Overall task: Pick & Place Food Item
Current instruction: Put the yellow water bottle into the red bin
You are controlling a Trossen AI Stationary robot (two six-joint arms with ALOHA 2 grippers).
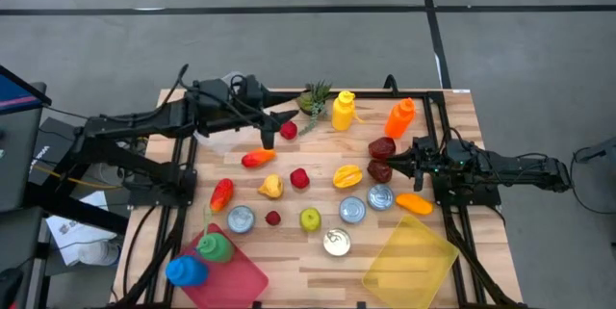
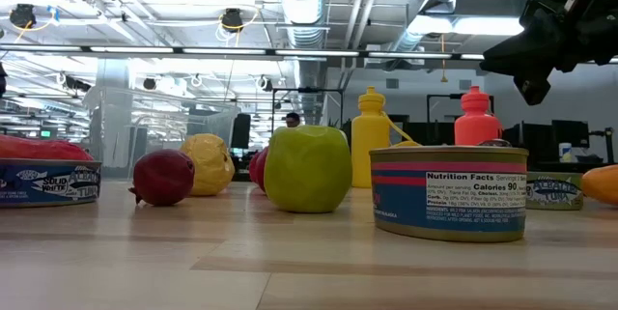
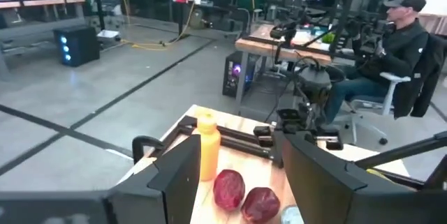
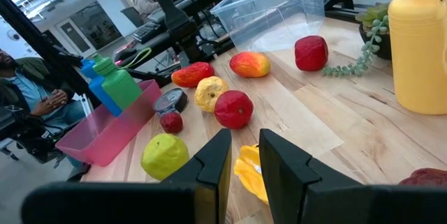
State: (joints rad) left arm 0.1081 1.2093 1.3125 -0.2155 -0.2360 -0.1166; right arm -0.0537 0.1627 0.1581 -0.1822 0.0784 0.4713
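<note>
Food items lie spread over the wooden table (image 1: 318, 251): two dark red beets (image 1: 381, 158), a yellow piece (image 1: 347, 175), a red apple (image 1: 299, 178), a green apple (image 1: 310, 218), an orange piece (image 1: 414, 203) and several tins. My left gripper (image 1: 285, 116) hovers open by the far edge, next to a clear tub (image 1: 226, 131). In the left wrist view, the left gripper (image 3: 241, 147) looks past the beets (image 3: 244, 195) at the right arm. My right gripper (image 1: 393, 163) stands beside the beets. In its wrist view, the right gripper (image 4: 244, 151) is slightly open, pointing toward the yellow piece (image 4: 250, 172).
A pink tray (image 1: 236, 275) with a green bottle (image 1: 215, 247) and a blue bottle (image 1: 185, 270) sits at the near left. A yellow tray (image 1: 409, 261) is at the near right. Yellow bottle (image 1: 344, 111), orange bottle (image 1: 399, 117) and a plant (image 1: 313, 102) stand along the far edge.
</note>
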